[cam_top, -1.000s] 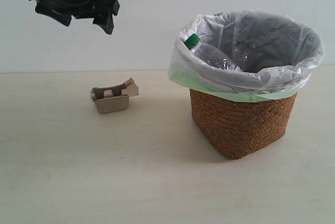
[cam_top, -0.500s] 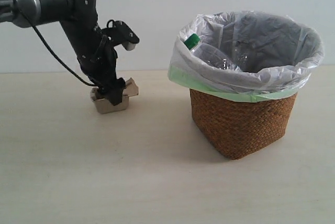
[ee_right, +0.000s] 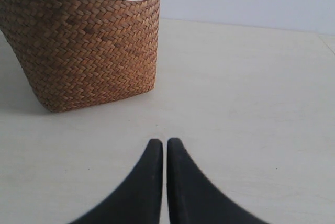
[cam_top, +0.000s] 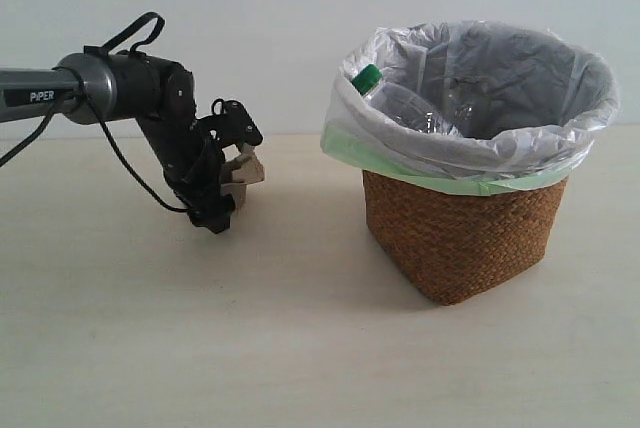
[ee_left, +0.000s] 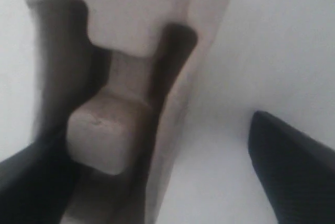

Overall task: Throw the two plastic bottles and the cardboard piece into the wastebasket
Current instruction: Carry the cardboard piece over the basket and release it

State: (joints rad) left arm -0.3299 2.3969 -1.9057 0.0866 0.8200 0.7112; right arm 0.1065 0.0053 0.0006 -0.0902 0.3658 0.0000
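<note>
The grey-brown cardboard piece (cam_top: pixel 245 169) sits on the table left of the wastebasket, mostly hidden behind my left gripper (cam_top: pixel 231 181). The left wrist view shows the cardboard piece (ee_left: pixel 131 77) very close and blurred, one wall standing between the wide-apart fingers of the open left gripper (ee_left: pixel 157 143). The wicker wastebasket (cam_top: pixel 460 233) with its plastic liner holds the green-capped bottle (cam_top: pixel 368 78), leaning against the near left rim. My right gripper (ee_right: pixel 166 143) is shut on nothing, low over the table beside the wastebasket (ee_right: pixel 84 46).
The pale table (cam_top: pixel 300 348) stretches bare in front of the wastebasket and the cardboard. A plain light wall (cam_top: pixel 280 28) stands behind. The left arm (cam_top: pixel 110 88) reaches in from the left edge.
The left arm came down from the upper left to the cardboard piece, and its open gripper now sits lower around it, covering most of it. The wastebasket and bottle have not moved.
</note>
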